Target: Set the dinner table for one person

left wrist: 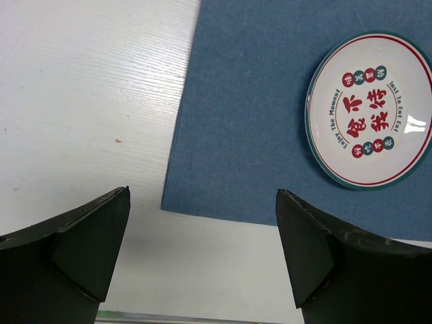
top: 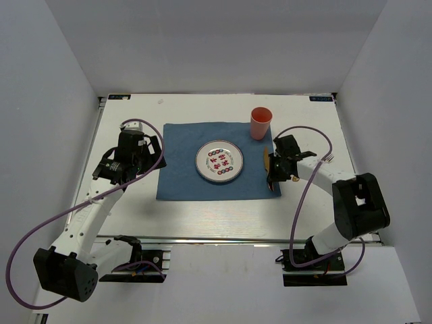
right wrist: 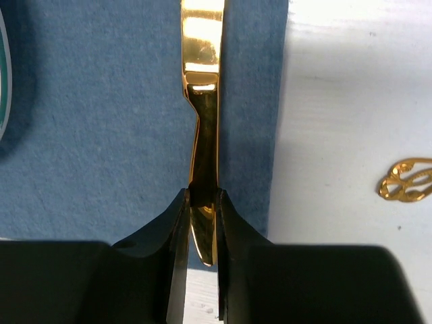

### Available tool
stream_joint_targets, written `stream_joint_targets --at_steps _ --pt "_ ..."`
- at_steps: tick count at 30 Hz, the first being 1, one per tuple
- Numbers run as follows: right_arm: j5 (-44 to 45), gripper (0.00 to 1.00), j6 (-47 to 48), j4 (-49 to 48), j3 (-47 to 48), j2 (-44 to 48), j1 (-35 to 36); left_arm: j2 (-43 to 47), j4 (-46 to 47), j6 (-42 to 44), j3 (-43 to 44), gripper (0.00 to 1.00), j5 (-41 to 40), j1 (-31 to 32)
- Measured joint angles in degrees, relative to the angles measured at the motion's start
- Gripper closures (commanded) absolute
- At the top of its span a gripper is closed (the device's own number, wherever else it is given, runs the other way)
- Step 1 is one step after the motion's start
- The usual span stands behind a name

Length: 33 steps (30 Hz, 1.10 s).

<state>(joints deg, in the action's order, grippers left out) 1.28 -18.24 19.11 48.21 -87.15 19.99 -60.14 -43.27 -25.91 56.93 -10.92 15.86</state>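
Note:
On the white dinner table (top: 202,223) lies a blue cloth (top: 182,162) with a patterned plate (top: 219,162) at its middle. An orange cup (top: 260,123) stands upright at the cloth's far right corner. My right gripper (right wrist: 202,199) is shut on the blade of a gold knife (right wrist: 202,135). The handle points away over the cloth's right strip (right wrist: 101,135), and from above the knife (top: 265,156) runs along that edge, right of the plate. My left gripper (left wrist: 202,196) is open and holds nothing, hovering over the cloth's near left corner (left wrist: 162,208) with the plate (left wrist: 371,111) to its right.
A small ornate gold piece (right wrist: 403,181) lies on the bare table (right wrist: 351,101) right of the cloth. The plate's rim (right wrist: 3,81) shows at the far left of the right wrist view. A metal rail (top: 236,239) borders the near edge, and grey walls close in the sides and back.

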Motion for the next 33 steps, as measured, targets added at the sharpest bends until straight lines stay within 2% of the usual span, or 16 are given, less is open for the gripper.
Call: stream_joint_targets --at_steps 16,17,21,22,26,27,28,29,30,33 --pt "0.4 1.00 -1.1 -3.0 0.7 -4.1 0.4 0.0 0.0 0.0 -0.1 0.02 0.4 0.0" --pt "0.5 0.94 -1.1 -3.0 0.7 -4.1 0.5 0.0 0.0 0.0 -0.1 0.02 0.5 0.0" --pt "1.2 0.85 -1.1 -3.0 0.8 -4.1 0.9 0.0 0.0 0.0 -0.1 0.02 0.7 0.0" --pt "1.4 0.78 -1.1 -3.0 0.8 -4.1 1.0 0.0 0.0 0.0 -0.1 0.02 0.8 0.0" --pt "1.9 0.63 -1.5 -2.8 0.9 -4.1 1.4 0.0 0.0 0.0 -0.1 0.02 0.9 0.0" --pt "2.0 0.41 -1.8 -2.8 0.9 -4.1 1.5 0.0 0.0 0.0 -0.1 0.02 0.9 0.0" --pt "1.9 0.33 -2.4 -2.8 0.9 -4.0 1.6 0.0 0.0 0.0 -0.1 0.02 0.9 0.0" --pt "2.0 0.17 -2.6 -2.9 1.2 -3.7 1.7 0.0 0.0 0.0 -0.1 0.02 0.9 0.0" --pt "2.4 0.11 -2.7 -2.9 1.3 -3.2 1.9 0.0 0.0 0.0 -0.1 0.02 0.9 0.0" --pt "3.3 0.11 -3.7 -2.6 1.5 -1.4 1.9 0.0 0.0 0.0 -0.1 0.02 1.0 0.0"
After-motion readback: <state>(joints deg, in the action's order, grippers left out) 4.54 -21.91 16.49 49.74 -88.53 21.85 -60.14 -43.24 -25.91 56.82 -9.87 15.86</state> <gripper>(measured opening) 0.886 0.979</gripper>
